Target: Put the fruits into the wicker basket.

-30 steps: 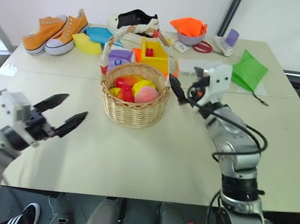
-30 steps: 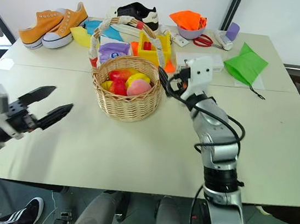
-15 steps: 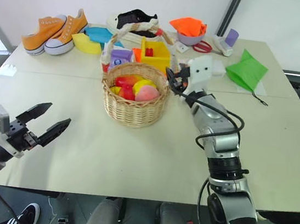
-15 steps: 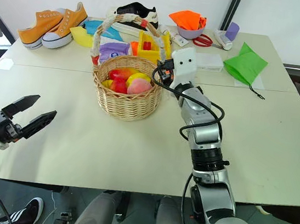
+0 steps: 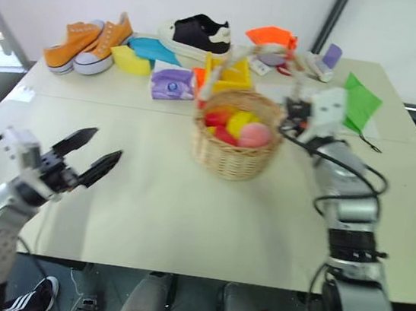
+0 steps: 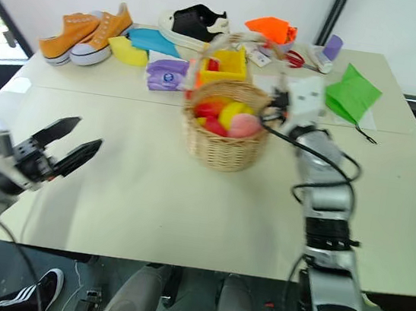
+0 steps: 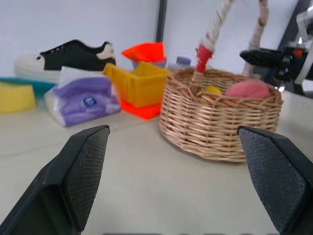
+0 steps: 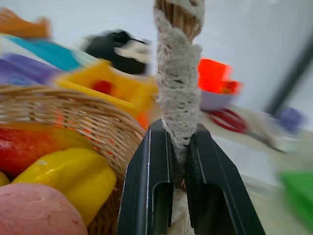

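Standing upright, wicker basket, handle up

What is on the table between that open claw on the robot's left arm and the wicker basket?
Nothing: in the left eye view, only bare table lies between the left gripper and the wicker basket. The left wrist view shows the same.

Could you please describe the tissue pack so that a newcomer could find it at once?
Start at the wicker basket mid-table, then look toward the far shoes. The tissue pack lies beside the yellow box; it alone is soft, lilac and white.
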Robot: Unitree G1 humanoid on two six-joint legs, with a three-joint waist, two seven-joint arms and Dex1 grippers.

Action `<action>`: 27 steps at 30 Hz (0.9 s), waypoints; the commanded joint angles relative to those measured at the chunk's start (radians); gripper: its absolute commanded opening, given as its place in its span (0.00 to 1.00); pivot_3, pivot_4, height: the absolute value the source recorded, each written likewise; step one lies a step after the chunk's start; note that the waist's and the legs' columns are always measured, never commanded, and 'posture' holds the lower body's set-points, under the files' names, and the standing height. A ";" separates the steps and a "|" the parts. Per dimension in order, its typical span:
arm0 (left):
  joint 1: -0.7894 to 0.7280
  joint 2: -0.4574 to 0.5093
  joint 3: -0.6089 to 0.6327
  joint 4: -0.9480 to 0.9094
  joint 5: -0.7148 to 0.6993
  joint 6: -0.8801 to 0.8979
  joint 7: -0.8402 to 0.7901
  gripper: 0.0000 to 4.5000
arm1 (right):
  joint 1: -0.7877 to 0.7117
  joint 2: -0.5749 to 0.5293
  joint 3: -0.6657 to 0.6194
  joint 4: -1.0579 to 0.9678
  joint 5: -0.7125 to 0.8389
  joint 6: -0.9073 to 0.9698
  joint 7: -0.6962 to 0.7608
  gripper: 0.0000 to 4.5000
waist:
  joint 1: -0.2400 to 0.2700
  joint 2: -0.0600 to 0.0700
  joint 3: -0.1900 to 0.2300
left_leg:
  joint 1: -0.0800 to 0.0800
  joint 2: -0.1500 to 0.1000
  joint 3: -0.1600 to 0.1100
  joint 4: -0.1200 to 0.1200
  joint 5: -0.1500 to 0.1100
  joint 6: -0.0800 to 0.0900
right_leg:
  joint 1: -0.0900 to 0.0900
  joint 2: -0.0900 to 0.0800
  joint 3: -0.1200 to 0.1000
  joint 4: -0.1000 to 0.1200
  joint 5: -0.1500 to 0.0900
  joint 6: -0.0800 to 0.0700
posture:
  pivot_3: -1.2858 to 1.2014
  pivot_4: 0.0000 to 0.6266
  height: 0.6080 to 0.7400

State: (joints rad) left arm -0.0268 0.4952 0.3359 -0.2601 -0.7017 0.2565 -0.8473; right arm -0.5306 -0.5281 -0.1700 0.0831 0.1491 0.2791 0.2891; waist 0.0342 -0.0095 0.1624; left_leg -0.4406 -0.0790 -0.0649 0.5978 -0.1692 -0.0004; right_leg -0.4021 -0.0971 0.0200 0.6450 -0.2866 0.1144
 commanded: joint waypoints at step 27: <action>-0.203 0.030 -0.139 0.215 0.099 -0.038 -0.164 1.00 | 0.350 -0.001 -0.387 -0.223 0.053 -0.017 -0.247 0.99 | -0.026 0.001 0.000 | 0.006 0.003 0.002 0.000 -0.001 0.003 | 0.008 0.001 0.002 0.000 -0.001 -0.002 | 0.52 0.24 1.00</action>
State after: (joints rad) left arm -0.2357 0.5096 0.1553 -0.0374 -0.6005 0.2443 -1.0185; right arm -0.1916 -0.5597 -0.5240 -0.0362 0.1815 0.2767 0.0892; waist 0.0083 -0.0086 0.1628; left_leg -0.4348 -0.0759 -0.0627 0.5974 -0.1705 0.0026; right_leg -0.3946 -0.0957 0.0221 0.6451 -0.2880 0.1125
